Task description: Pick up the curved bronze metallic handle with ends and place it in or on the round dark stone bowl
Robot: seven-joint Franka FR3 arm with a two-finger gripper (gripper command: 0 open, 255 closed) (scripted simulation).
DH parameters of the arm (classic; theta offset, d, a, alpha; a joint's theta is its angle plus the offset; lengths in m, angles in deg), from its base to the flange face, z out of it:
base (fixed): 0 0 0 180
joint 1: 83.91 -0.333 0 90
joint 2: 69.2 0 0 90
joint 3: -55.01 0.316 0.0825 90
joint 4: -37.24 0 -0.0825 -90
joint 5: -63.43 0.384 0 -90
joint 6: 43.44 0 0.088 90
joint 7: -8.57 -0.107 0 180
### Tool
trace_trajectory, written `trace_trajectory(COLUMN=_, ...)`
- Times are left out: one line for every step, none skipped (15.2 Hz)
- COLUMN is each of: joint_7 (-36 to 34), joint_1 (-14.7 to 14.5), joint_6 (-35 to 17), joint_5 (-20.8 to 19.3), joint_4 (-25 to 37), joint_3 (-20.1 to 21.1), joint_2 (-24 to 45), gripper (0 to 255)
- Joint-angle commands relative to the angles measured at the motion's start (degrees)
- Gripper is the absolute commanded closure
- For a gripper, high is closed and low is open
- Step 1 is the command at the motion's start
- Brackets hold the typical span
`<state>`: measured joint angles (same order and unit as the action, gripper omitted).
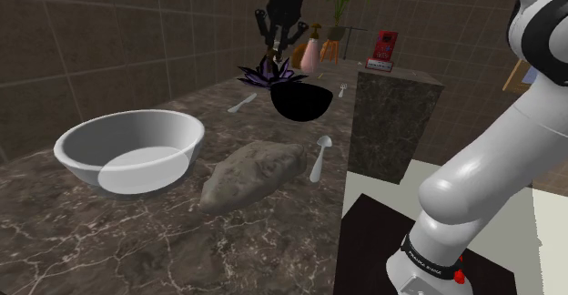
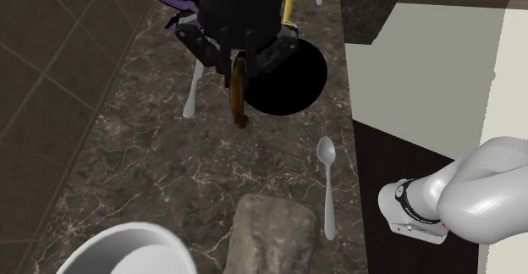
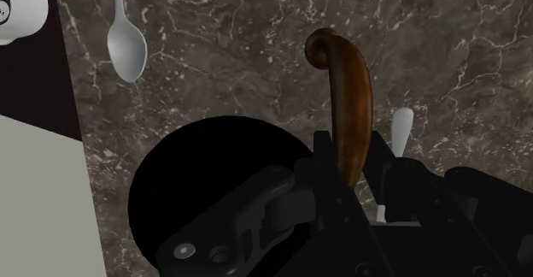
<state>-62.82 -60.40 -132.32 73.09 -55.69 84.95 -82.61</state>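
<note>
My gripper is shut on a curved bronze handle, clasping one end while the rest sticks out past the fingertips. In the wrist view the handle runs from between the fingers to a curled knob end over the marble counter. The round dark bowl stands just beside it toward the counter's edge, seen as a black disc next to the gripper. In the shoulder view the gripper hangs a little above and behind the bowl.
A large white bowl and a grey rock sit nearer the shoulder camera. Spoons lie on the counter; a fork lies beyond the bowl. A purple spiky object sits behind the gripper. The counter edge runs close to the bowl.
</note>
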Motion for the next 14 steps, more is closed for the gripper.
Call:
trace_trajectory(joint_7=3.28, joint_1=0.93, joint_6=0.58, joint_5=0.43, joint_4=-0.69, joint_3=-2.27, joint_2=-0.95, gripper=255)
trace_trajectory(joint_7=4.81, joint_1=1.39, joint_6=0.80, joint_5=0.55, joint_4=-1.01, joint_3=-3.35, joint_2=-1.31, gripper=255)
trace_trajectory(joint_7=6.31, joint_1=1.85, joint_6=1.03, joint_5=0.62, joint_4=-1.26, joint_3=-4.41, joint_2=-1.59, gripper=255)
trace_trajectory(joint_7=7.79, joint_1=2.32, joint_6=1.25, joint_5=0.65, joint_4=-1.43, joint_3=-5.45, joint_2=-1.80, gripper=255)
trace_trajectory(joint_7=9.24, joint_1=2.76, joint_6=1.48, joint_5=0.63, joint_4=-1.54, joint_3=-6.49, joint_2=-1.93, gripper=255)
trace_trajectory(joint_7=10.68, joint_1=3.23, joint_6=1.72, joint_5=0.59, joint_4=-1.58, joint_3=-7.48, joint_2=-2.00, gripper=255)
trace_trajectory(joint_7=12.10, joint_1=3.69, joint_6=1.95, joint_5=0.52, joint_4=-1.56, joint_3=-8.46, joint_2=-2.00, gripper=255)
trace_trajectory(joint_7=13.50, joint_1=4.18, joint_6=2.19, joint_5=0.43, joint_4=-1.46, joint_3=-9.41, joint_2=-1.93, gripper=255)
trace_trajectory(joint_7=15.54, joint_1=4.90, joint_6=2.55, joint_5=0.25, joint_4=-1.19, joint_3=-10.78, joint_2=-1.72, gripper=255)
trace_trajectory(joint_7=15.70, joint_1=4.87, joint_6=1.74, joint_5=0.36, joint_4=-2.38, joint_3=-10.82, joint_2=-2.10, gripper=255)
trace_trajectory(joint_7=15.85, joint_1=4.84, joint_6=0.95, joint_5=0.47, joint_4=-3.55, joint_3=-10.85, joint_2=-2.48, gripper=255)
trace_trajectory(joint_7=16.01, joint_1=4.81, joint_6=0.15, joint_5=0.57, joint_4=-4.70, joint_3=-10.87, joint_2=-2.83, gripper=255)
trace_trajectory(joint_7=16.15, joint_1=4.78, joint_6=-0.64, joint_5=0.67, joint_4=-5.82, joint_3=-10.89, joint_2=-3.17, gripper=255)
trace_trajectory(joint_7=16.30, joint_1=4.75, joint_6=-1.42, joint_5=0.77, joint_4=-6.93, joint_3=-10.90, joint_2=-3.49, gripper=255)
